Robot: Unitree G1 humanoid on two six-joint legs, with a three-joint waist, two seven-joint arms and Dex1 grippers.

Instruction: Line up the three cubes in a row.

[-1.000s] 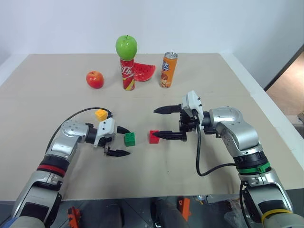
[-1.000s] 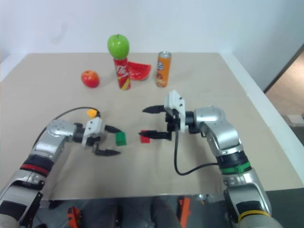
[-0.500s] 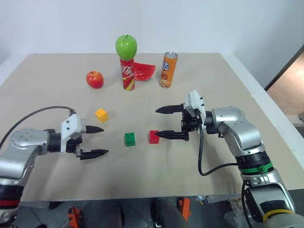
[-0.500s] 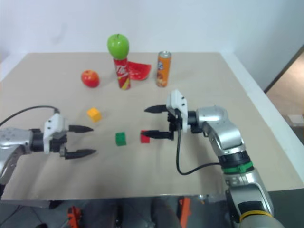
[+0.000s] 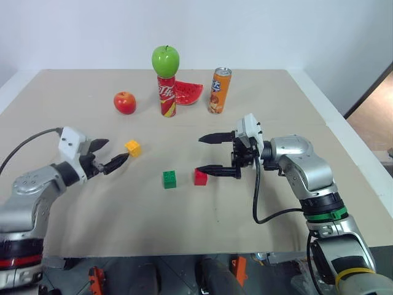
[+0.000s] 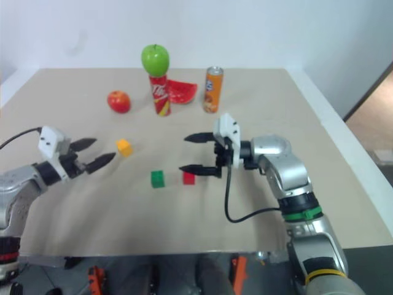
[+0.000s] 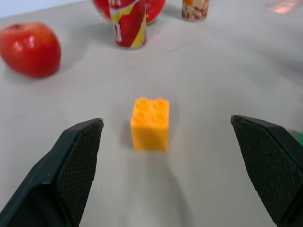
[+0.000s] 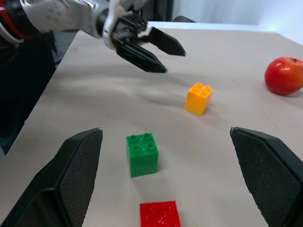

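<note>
We count three cubes, yellow (image 5: 132, 147), green (image 5: 169, 179), red (image 5: 200, 177), two cans, both grippers' jaws wide and empty; the left wrist view shows the yellow cube's studs.

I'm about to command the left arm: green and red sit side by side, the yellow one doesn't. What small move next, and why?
Probably ease the open left hand forward around the yellow-orange cube. It lies apart from the green cube and red cube, and in the wrist view it sits between the fingers, still ungripped.
</note>
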